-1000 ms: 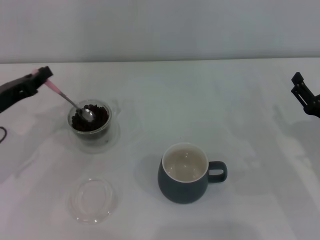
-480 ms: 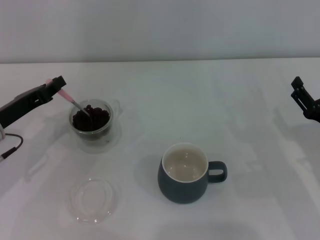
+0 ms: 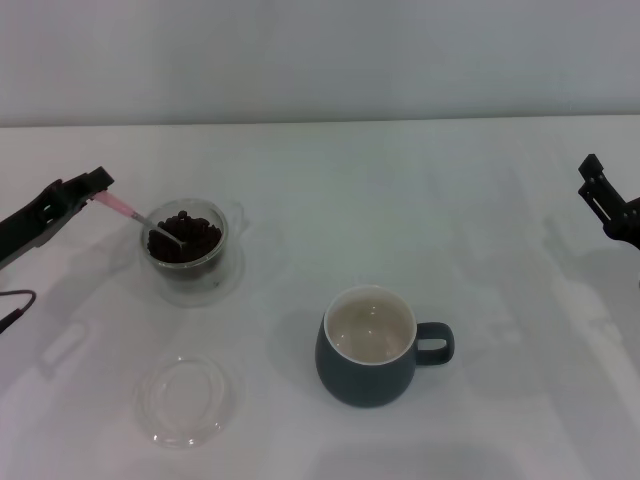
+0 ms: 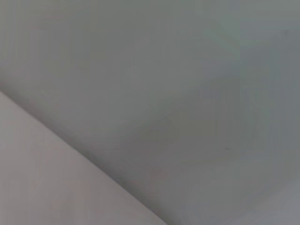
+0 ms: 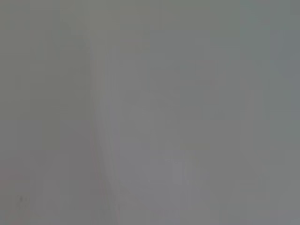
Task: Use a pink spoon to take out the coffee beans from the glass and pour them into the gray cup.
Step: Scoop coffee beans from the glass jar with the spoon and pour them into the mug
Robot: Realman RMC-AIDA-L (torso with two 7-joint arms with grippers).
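In the head view my left gripper (image 3: 95,186) is at the left, shut on the pink spoon (image 3: 135,217) by the end of its handle. The spoon slants down to the right and its metal bowl is sunk in the coffee beans (image 3: 188,238) inside the small clear glass (image 3: 186,251). The gray cup (image 3: 370,347) stands in the front middle, upright, its cream inside bare and its handle pointing right. My right gripper (image 3: 602,195) hangs at the far right edge, away from everything. Both wrist views show only plain grey surface.
A shallow clear glass dish (image 3: 186,399) lies on the white table (image 3: 420,200) at the front left, in front of the glass. A thin dark cable (image 3: 12,308) shows at the left edge.
My left gripper moved right and then back left and down, laying the spoon flatter. The spoon's bowl stays in the beans. The right gripper barely moved.
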